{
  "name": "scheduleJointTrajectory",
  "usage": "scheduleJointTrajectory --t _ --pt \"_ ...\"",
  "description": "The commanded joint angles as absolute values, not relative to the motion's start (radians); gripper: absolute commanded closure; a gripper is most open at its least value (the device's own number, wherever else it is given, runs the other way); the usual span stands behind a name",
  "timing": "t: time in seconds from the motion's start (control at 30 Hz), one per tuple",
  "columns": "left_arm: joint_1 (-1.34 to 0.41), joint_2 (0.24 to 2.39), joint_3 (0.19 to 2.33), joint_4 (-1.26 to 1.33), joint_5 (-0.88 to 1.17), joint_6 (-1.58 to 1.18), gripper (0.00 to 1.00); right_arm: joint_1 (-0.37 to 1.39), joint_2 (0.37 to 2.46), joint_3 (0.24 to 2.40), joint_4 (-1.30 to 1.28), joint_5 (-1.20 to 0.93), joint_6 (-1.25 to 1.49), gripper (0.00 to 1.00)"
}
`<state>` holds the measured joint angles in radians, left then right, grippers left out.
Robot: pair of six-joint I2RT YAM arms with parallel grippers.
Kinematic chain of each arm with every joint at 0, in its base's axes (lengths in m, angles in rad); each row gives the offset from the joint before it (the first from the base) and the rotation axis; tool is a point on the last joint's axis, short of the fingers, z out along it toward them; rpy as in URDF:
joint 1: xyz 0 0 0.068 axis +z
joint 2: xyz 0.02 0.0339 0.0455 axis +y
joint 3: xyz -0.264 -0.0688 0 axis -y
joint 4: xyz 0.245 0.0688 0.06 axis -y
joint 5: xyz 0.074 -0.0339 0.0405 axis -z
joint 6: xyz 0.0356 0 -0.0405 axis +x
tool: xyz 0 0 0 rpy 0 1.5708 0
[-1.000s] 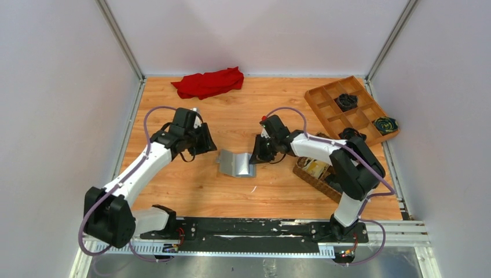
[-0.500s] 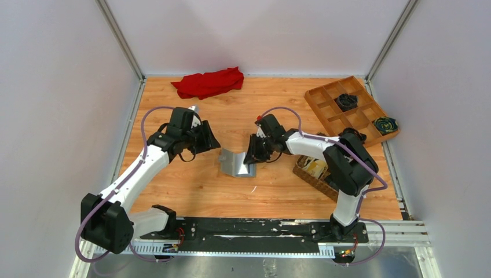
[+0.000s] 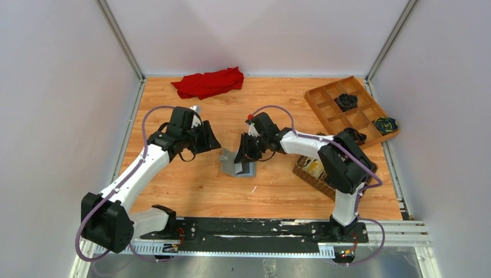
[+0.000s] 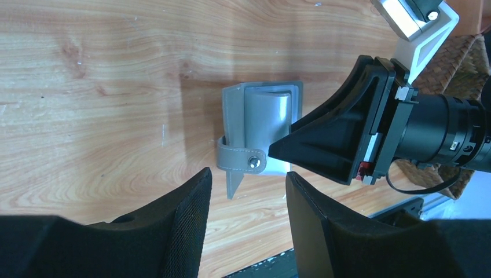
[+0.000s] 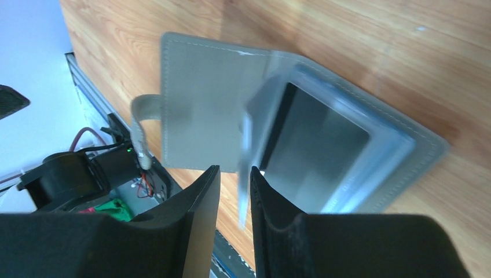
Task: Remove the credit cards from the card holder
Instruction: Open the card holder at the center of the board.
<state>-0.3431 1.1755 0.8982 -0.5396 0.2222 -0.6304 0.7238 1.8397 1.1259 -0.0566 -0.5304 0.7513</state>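
Observation:
The grey card holder lies in the middle of the table, and its left half is raised. It shows open in the right wrist view and in the left wrist view, strap snap toward the camera. My right gripper is over its right half, jaws a narrow gap apart. A thin pale leaf stands on edge between them against the right finger; I cannot tell whether it is a card or a wallet flap. No tan-gold card shows. My left gripper is open and empty left of the holder.
A brown woven basket with a pale item stands under the right forearm. A wooden divided tray with dark items is at the back right. A red cloth lies at the back.
My right gripper has moved left over the card holder, and a thin leaf has lifted off the holder's right half. My left gripper shifted slightly right.

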Motion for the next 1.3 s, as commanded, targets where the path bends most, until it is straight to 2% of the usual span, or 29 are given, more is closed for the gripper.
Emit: scheduleJointTrajectory --t 0.0,0.3,0.63,0.8,1.03,1.27 --pt "-0.337 1.177 0.978 -0.595 0.206 -0.570 0.46 0.760 1.865 1.184 -0.041 -0.583 0.766 0.70" --pt "-0.337 1.159 1.039 -0.634 0.204 -0.568 0.46 0.779 1.975 1.313 -0.050 -0.619 0.782 0.69" --pt "-0.337 1.130 1.037 -0.634 0.190 -0.602 0.46 0.811 2.083 1.411 -0.086 -0.603 0.753 0.59" --pt "-0.337 1.142 1.030 -0.627 0.212 -0.598 0.30 0.810 2.130 1.427 -0.128 -0.560 0.721 0.56" --pt "-0.339 1.118 0.929 -0.467 0.333 -0.645 0.25 0.810 2.041 1.385 -0.139 -0.509 0.694 0.54" --pt "-0.339 1.120 0.940 -0.528 0.273 -0.566 0.27 0.801 1.931 1.320 -0.138 -0.457 0.664 0.54"
